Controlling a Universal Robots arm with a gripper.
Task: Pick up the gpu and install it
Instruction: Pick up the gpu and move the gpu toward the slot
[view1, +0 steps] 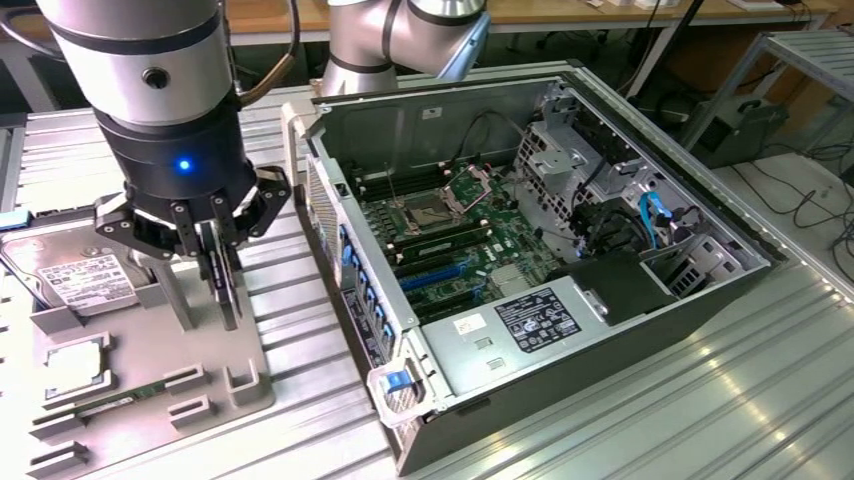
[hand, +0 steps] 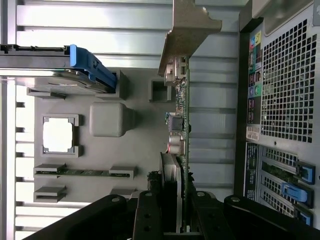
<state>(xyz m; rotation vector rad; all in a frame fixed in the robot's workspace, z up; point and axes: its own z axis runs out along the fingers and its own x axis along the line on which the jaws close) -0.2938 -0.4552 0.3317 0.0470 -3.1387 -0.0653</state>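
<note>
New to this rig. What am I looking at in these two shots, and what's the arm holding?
The machine is a robot arm ending in a gripper, a clamp with fingers. One picture comes from a camera standing off the arm and takes in the whole scene. The other comes from a camera on the wrist, looking along the gripper. On the slatted metal table sits a grey parts tray with a hard drive. On the exterior view's right is an open computer case. The gripper is shut on the gpu, a thin dark card held edge-on over the tray, not yet in the case.
</note>
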